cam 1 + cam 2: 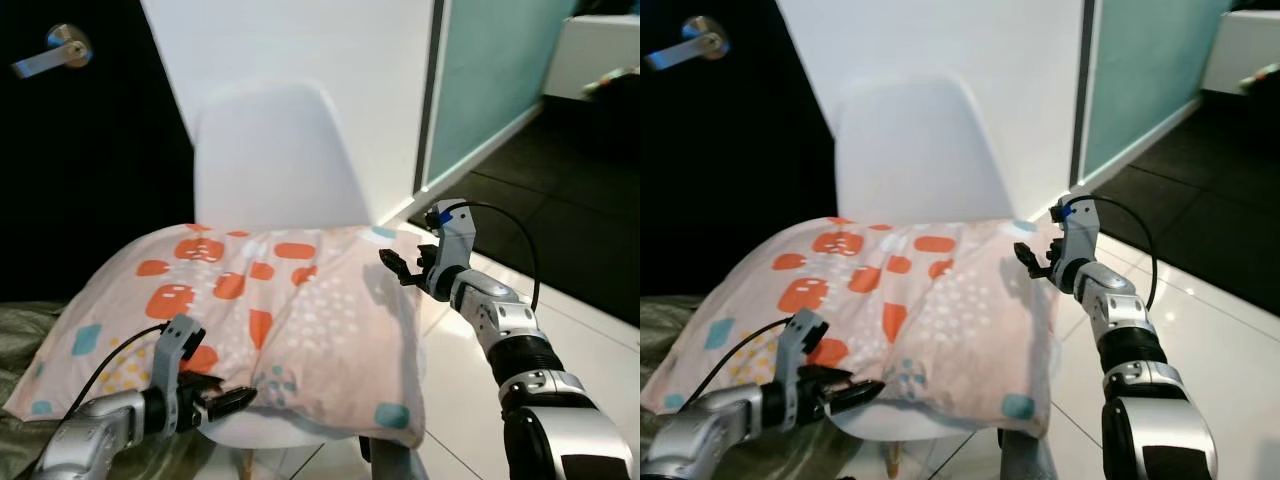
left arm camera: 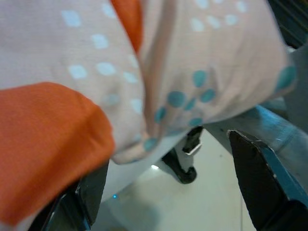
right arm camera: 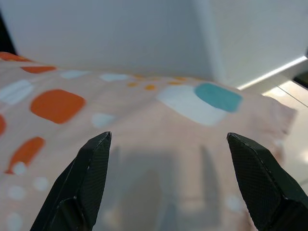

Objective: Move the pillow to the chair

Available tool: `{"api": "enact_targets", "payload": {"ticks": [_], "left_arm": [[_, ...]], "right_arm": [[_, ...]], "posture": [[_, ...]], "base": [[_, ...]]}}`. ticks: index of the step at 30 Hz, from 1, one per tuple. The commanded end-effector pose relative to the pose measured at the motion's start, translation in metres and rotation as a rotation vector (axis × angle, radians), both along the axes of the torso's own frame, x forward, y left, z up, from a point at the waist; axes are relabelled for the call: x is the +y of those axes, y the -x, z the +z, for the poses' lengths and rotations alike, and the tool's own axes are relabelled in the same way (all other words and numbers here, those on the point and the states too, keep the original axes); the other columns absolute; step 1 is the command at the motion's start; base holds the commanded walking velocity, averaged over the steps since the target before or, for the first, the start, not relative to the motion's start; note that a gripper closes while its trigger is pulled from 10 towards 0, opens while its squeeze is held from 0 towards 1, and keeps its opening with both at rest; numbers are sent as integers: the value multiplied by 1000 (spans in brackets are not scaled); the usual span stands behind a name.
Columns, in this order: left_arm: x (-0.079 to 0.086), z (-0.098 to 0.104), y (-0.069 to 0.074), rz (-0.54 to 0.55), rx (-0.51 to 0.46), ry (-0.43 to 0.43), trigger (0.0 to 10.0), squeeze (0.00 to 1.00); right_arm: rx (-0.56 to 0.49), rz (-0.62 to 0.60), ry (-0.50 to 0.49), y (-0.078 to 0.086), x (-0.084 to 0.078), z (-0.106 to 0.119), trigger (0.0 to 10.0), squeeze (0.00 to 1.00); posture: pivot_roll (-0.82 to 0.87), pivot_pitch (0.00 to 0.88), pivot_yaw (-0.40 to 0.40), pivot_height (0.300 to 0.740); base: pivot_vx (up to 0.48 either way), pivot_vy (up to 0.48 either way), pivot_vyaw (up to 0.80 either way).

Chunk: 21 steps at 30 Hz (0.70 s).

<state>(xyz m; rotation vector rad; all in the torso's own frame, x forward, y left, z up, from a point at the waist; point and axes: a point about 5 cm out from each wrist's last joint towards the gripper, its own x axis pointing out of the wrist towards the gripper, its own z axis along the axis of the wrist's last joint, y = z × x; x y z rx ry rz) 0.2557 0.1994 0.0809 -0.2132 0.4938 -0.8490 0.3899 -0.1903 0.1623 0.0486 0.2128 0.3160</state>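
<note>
A pink pillow (image 1: 270,310) with orange patches and blue dots lies flat across the seat of a white shell chair (image 1: 275,150), overhanging it mainly on the left. My left gripper (image 1: 235,400) is at the pillow's near front edge. It is open, and in the left wrist view the pillow's edge (image 2: 144,96) hangs between its spread fingers (image 2: 262,178). My right gripper (image 1: 395,265) hovers open just off the pillow's far right corner (image 3: 216,98), apart from the fabric.
An olive-green blanket (image 1: 20,330) lies at the lower left under the pillow's overhang. A dark door with a metal handle (image 1: 55,50) stands behind on the left. A white wall and a teal glass panel (image 1: 490,70) rise on the right above glossy white floor (image 1: 590,330).
</note>
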Motion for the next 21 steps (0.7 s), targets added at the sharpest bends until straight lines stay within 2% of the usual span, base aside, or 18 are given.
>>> {"api": "enact_targets", "payload": {"ticks": [1,3,4,5,6,7,8,9,10,11,13,14,15,17,18,19,20,21], "left_arm": [[4,5,9,-35,8,14,10000,1000],[8,7,18,-71,11,0,10000,1000],[18,8,29,-108,18,-70,10000,1000],[18,8,29,-108,18,-70,10000,1000],[31,11,40,-141,25,-146,10000,1000],[31,11,40,-141,25,-146,10000,1000],[45,16,46,-161,26,-229,10000,1000],[45,16,46,-161,26,-229,10000,1000],[58,23,48,-156,16,-292,10000,1000],[67,30,46,-125,-6,-323,10000,1000],[90,48,23,110,-131,-322,10000,1000],[99,53,9,264,-180,-279,10000,0],[103,56,2,361,-203,-244,10000,0],[103,56,2,361,-203,-244,10000,0],[105,55,-7,475,-226,-201,10000,0],[105,55,-7,475,-226,-201,10000,0],[100,35,-18,682,-204,-108,10000,0],[100,35,-18,682,-204,-108,10000,0]], "right_arm": [[-2,13,-21,0,4,-2,10000,0],[-5,16,-27,0,4,-2,10000,0],[-7,14,-30,0,2,-2,10000,0],[-7,14,-30,0,2,-2,10000,0],[-6,3,-32,0,-1,-3,10000,0],[-6,3,-32,0,-1,-3,10000,0],[-5,-11,-37,1,-4,-5,10000,0],[-5,-11,-37,1,-4,-5,10000,0],[-3,-28,-43,1,-7,-6,10000,0],[-3,-44,-53,1,-10,-7,10000,0],[-5,-82,-87,3,-16,-10,10000,0],[2,-102,-95,5,-20,-14,10000,0],[7,-114,-98,6,-22,-18,10000,0],[7,-114,-98,6,-22,-18,10000,0],[18,-120,-97,8,-23,-24,10000,0],[18,-120,-97,8,-23,-24,10000,0],[69,-142,-86,16,-25,-43,10000,0],[69,-142,-86,16,-25,-43,10000,0]], "posture": [[-222,69,75,525],[-222,73,76,525],[-222,76,74,525],[-222,76,74,525],[-219,76,72,525],[-219,76,72,525],[-217,79,70,525],[-217,79,70,525],[-217,78,72,525],[-217,78,72,525],[-217,79,75,525],[-216,80,76,530],[-215,79,76,534],[-215,79,76,534],[-215,79,76,539],[-215,79,76,539],[-221,75,72,548],[-221,75,72,548]], "base": [[0,0,0],[0,0,0],[0,0,0],[0,0,0],[0,0,0],[0,0,0],[0,0,0],[0,0,0],[0,0,0],[0,0,0],[0,0,0],[0,0,0],[0,0,0],[0,0,0],[0,0,0],[0,0,0],[0,0,0],[0,0,0]]}}
